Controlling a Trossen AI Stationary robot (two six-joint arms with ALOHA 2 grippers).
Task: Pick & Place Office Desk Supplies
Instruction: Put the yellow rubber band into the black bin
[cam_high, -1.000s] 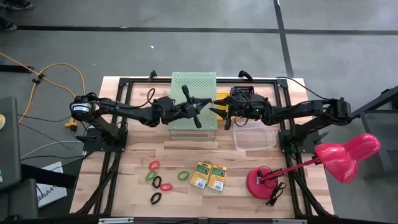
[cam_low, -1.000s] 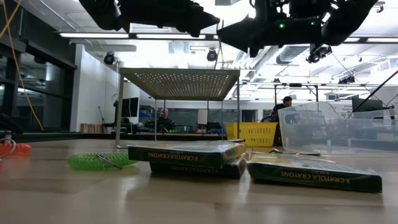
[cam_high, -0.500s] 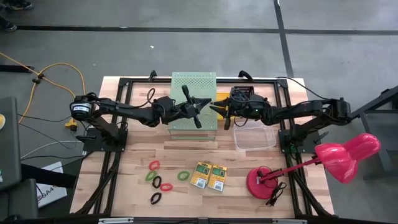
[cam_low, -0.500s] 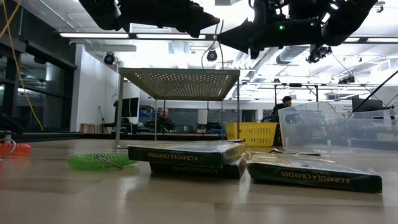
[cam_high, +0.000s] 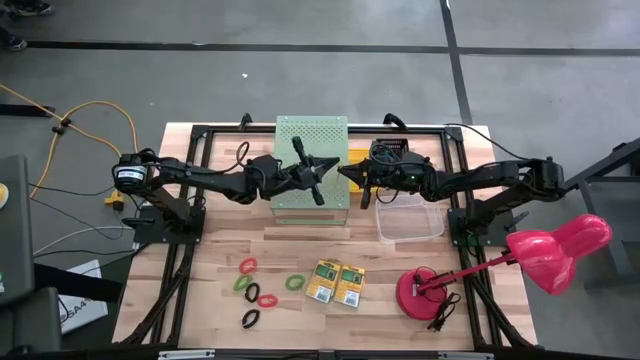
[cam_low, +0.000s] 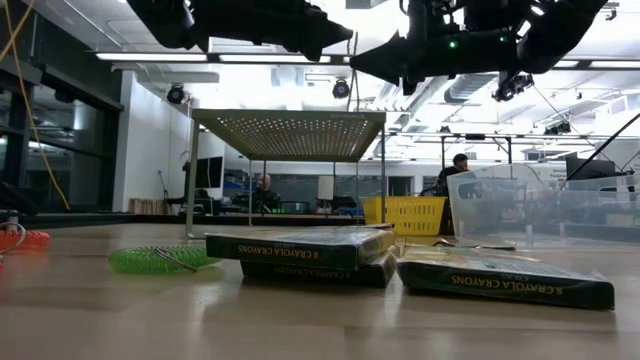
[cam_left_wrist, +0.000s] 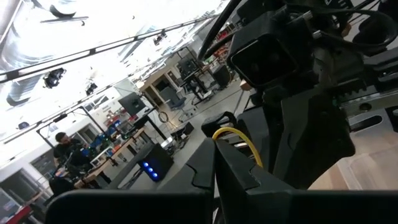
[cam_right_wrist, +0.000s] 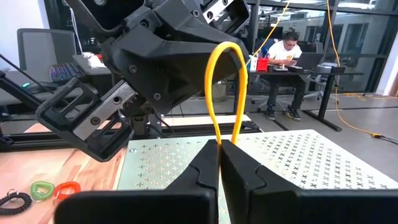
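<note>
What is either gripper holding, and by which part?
The right gripper pinches the two ends of a yellow band loop; the left gripper is shut, holding nothing visible.

Elastic band, orange-yellow (cam_right_wrist: 225, 93): thin loop, stretched into a tall narrow arch, pinched at its base between two dark fingers, held in the air above the perforated green surface.

Elastic bands, loose, on the wooden tabletop, left of centre: red loop (cam_high: 247, 266); green loop (cam_high: 241, 283); black loop (cam_high: 253, 291); red loop (cam_high: 267, 300); black loop (cam_high: 250, 319); green loop (cam_high: 295, 283), nearest the boxes. All lying flat, clustered but mostly apart.

Crayon boxes, two, flat, yellow and green: left box (cam_high: 321, 281) and right box (cam_high: 350, 284), side by side, touching, slightly tilted.
</note>
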